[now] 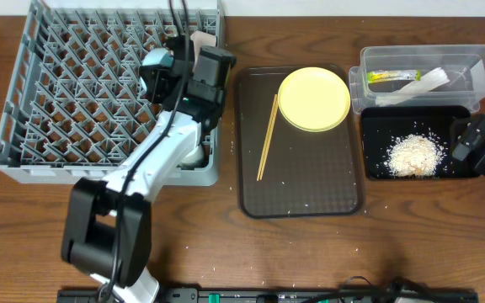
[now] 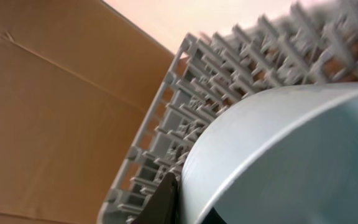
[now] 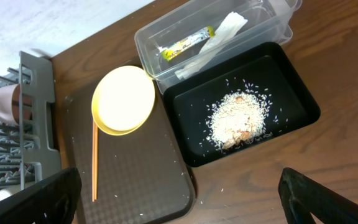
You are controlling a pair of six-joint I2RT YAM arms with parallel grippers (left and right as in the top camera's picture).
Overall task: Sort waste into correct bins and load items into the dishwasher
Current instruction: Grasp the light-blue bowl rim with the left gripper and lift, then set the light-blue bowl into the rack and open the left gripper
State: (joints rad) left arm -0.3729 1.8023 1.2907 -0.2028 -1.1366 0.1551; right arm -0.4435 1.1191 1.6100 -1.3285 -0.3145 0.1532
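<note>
Wooden table (image 1: 445,252), tray (image 1: 310,172) just beside rack (image 1: 66,93)

white arm (image 1: 162,151), black joints, black cables

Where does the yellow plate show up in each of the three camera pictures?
Overhead: yellow plate upper centre-right, at the far end of the brown tray.
Left wrist: not in it; it shows grey rack and light blue bowl.
Right wrist: plate left of centre.
Shared landmark: the chopsticks lying beside the plate.
</note>
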